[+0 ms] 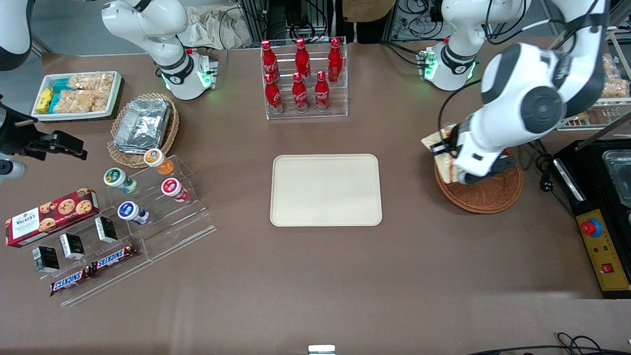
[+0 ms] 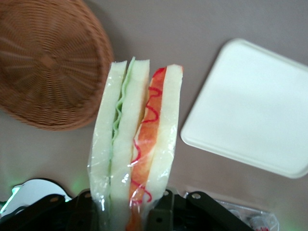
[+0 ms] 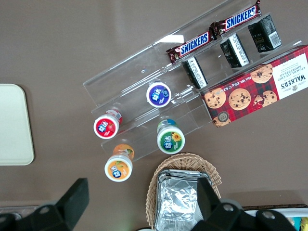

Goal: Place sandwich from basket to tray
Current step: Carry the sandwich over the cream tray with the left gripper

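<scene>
The left arm's claw point(image 1: 451, 162) hangs above the basket point(image 1: 485, 195) at the edge facing the tray point(image 1: 326, 190), and it is closed on the sandwich point(image 1: 443, 148), which is lifted clear of the wicker and not lying in it. In the wrist view the sandwich point(image 2: 137, 144) stands on end in its clear wrap, pinched at one end between the dark fingers point(image 2: 161, 211), so its layers of white bread, green filling and red-orange filling point away from the camera. Gripping it across the flat bread faces probably keeps the slices pressed together so the filling does not slip out. The same view shows the basket point(image 2: 48, 62) with its woven base bare and the tray point(image 2: 250, 106) with nothing on it, the brown tabletop point(image 2: 192, 38) between them. The tray sits in the middle of the tabletop, a clear sideways reach from the basket toward the parked arm's end. The carry looks to have only started: the sandwich must cross the gap and come down on the flat cream surface, and a soft wrapped wedge held by one end may sag or tip as it travels.
</scene>
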You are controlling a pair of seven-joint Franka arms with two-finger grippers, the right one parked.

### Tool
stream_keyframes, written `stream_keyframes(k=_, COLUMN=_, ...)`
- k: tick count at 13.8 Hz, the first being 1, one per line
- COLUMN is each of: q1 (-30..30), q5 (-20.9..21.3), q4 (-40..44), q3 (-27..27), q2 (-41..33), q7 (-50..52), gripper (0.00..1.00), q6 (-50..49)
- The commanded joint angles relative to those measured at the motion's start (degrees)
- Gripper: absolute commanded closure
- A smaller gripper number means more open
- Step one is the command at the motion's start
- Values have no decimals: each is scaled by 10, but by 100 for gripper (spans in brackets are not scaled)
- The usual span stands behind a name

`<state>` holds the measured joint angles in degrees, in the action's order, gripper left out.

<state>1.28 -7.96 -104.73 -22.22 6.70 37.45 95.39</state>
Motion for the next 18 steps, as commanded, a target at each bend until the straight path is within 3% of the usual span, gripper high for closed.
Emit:
stream_keyframes(k=1, q1=2, q5=26, q4=51, q3=-50, q2=75, q7=9, gripper=70, q6=7)
stream_keyframes(k=5, q1=-7, q5=64, q4=49, q3=-84, q2=133, q7=10, gripper=69, q6=52)
stream_keyframes(k=7, q1=-36, q5=93, q4=51, q3=-84, q2=160, q7=41, gripper=69, q6=62)
stream_keyframes(k=11, q1=-65, q5=103, q4=51, q3=-83, q2=211, q7=66, gripper=69, q6=121)
stream_keyframes(k=18, q1=-87, q5=192, q4=56, q3=-83, q2=300, q7=97, gripper=71, q6=186)
